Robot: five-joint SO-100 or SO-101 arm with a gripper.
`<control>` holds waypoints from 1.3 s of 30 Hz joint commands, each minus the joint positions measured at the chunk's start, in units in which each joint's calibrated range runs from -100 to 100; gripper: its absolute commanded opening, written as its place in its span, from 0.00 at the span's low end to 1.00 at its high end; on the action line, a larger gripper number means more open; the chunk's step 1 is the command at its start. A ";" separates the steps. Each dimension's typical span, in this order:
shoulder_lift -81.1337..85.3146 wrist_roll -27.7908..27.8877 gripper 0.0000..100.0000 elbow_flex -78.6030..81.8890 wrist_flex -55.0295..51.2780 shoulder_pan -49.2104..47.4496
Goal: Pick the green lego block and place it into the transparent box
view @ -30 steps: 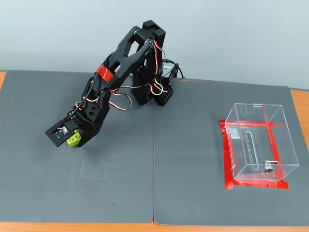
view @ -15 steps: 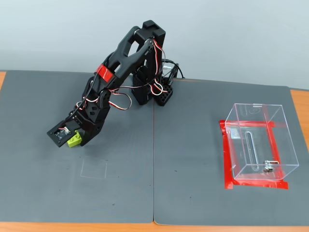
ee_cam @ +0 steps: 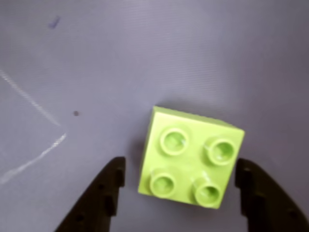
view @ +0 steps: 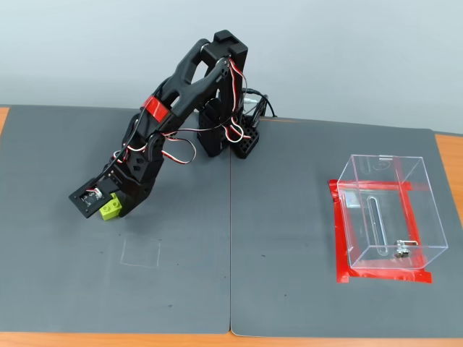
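Grasp step: gripper (ee_cam: 179, 181) jaws apart, straddling the green lego block (ee_cam: 189, 157) on the mat at fixed-view left, not clamped. Next: close, lift, carry right to the transparent box (view: 385, 212), well apart, empty.

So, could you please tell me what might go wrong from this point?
The green lego block sits skewed between the open tool fingers, nearer the right one in the wrist view, so closing may twist or push it out. The transparent box stands far across the mat, so a weak grip could drop it.
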State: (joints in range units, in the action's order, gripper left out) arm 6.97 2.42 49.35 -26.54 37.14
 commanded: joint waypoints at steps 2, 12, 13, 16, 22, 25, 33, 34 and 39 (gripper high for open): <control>0.28 0.21 0.25 -2.81 0.41 0.27; 0.28 0.21 0.16 -2.81 0.41 0.27; 0.28 0.21 0.14 -2.81 0.41 0.27; 0.28 0.21 0.12 -2.72 0.41 0.27; 0.28 0.21 0.12 -2.72 0.41 0.27; 0.54 0.21 0.12 -2.72 0.41 0.12; 4.10 1.20 0.12 -2.45 -0.37 -0.40; 5.28 1.20 0.12 -2.36 -0.37 -0.77; 11.47 1.20 0.12 -1.90 -0.46 -3.16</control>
State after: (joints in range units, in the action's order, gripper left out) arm 13.25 3.44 49.35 -26.54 35.37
